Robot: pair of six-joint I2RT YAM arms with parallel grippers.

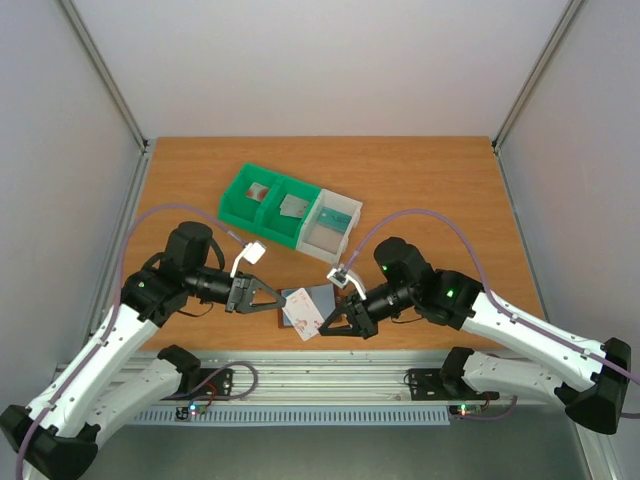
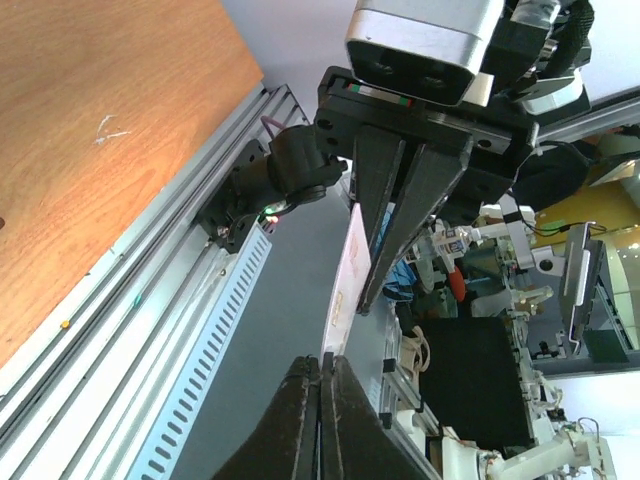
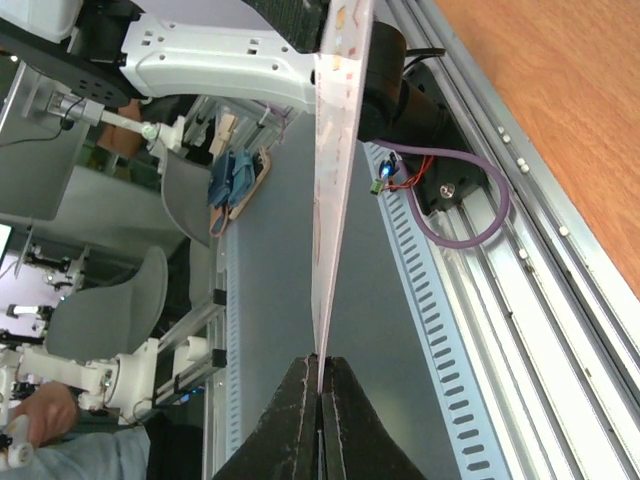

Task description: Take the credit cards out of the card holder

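**One card, two grippers on it**

I count one credit card (image 1: 303,318), with the left gripper (image 1: 281,298) and right gripper (image 1: 327,325) each pinched tight on opposite edges. Only the top view shows the one card holder (image 1: 318,297), just behind the card. My wrist views show the card edge-on. All this sits near the table's (image 1: 440,180) near edge, well apart from the green bin (image 1: 236,200) and white bin (image 1: 351,209).

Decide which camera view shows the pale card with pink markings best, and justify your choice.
The top external view: there the card shows its printed face. Each wrist view catches it only edge-on, a thin pale strip rising from the closed left hand or right hand.
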